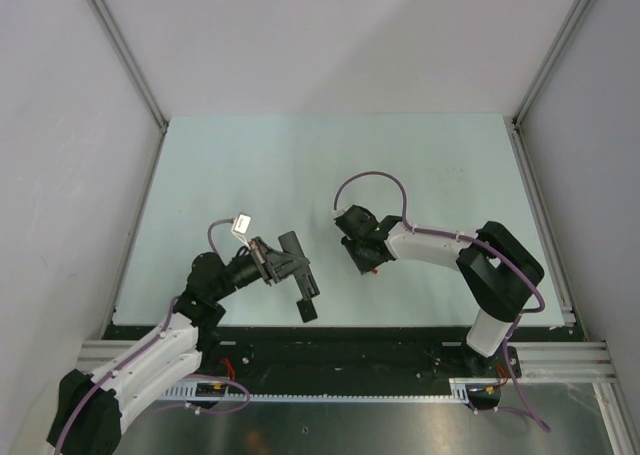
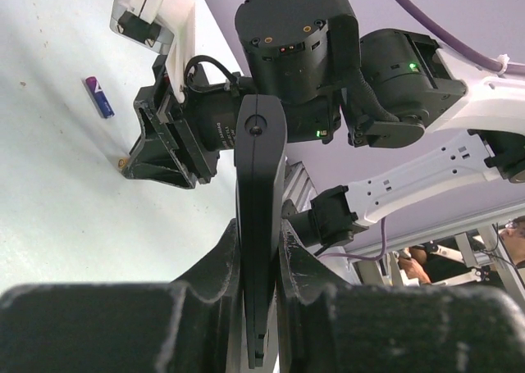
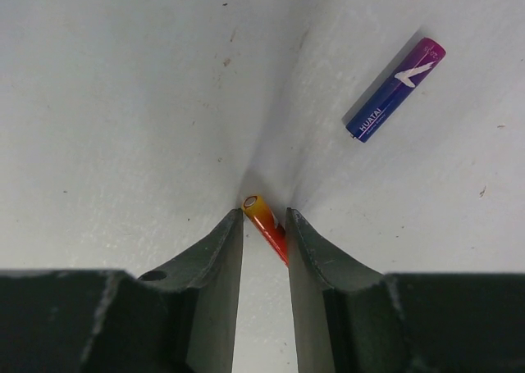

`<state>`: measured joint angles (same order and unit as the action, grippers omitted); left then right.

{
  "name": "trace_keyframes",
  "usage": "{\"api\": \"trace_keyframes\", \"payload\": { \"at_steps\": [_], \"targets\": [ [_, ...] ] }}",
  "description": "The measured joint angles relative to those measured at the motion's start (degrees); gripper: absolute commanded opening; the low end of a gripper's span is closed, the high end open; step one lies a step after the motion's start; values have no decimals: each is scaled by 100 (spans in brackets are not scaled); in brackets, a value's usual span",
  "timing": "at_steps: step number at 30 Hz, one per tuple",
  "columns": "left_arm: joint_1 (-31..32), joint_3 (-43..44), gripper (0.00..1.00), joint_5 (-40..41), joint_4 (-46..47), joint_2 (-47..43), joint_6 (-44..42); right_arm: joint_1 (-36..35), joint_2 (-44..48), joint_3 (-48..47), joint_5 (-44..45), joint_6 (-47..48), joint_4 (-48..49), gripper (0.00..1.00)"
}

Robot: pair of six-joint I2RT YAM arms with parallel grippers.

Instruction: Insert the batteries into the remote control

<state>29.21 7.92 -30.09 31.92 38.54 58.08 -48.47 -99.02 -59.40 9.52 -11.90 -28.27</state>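
Black remote [image 2: 261, 225], red-orange battery [image 3: 267, 223], blue-purple battery [image 3: 394, 89] with white lettering

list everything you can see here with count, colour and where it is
remote control: 1, black, clamped in the left gripper
red-orange battery: 1, on the table, between the right gripper fingers
blue-purple battery: 1, lying on the table, apart from the other one
table: 1, pale green, under everything
left gripper: 1, black, shut on the remote control
right gripper: 1, black, down at the table, grip unclear
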Motion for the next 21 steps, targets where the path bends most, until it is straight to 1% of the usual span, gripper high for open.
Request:
{"api": "trace_keyframes", "payload": {
  "at_steps": [4,8,9,10,11,16,17,21],
  "targets": [
    [28,0,0,11,0,15,-2,7,0,0,-2,-4,2,33],
    [50,0,0,42,0,13,0,11,0,0,-4,-2,4,36],
    [55,0,0,48,0,13,0,11,0,0,-9,-2,2,36],
    [59,0,0,50,0,13,0,11,0,0,-13,-2,2,33],
    [63,0,0,52,0,13,0,9,0,-2,-15,2,2,27],
    [68,0,0,55,0,-4,-2,-103,-20,-20,-42,111,-4,12],
    [68,0,0,52,0,-9,-2,-136,-26,-24,-39,149,-4,6],
    [68,0,0,50,-4,-105,-2,-343,-59,-70,13,374,-20,1]
  ]
}}
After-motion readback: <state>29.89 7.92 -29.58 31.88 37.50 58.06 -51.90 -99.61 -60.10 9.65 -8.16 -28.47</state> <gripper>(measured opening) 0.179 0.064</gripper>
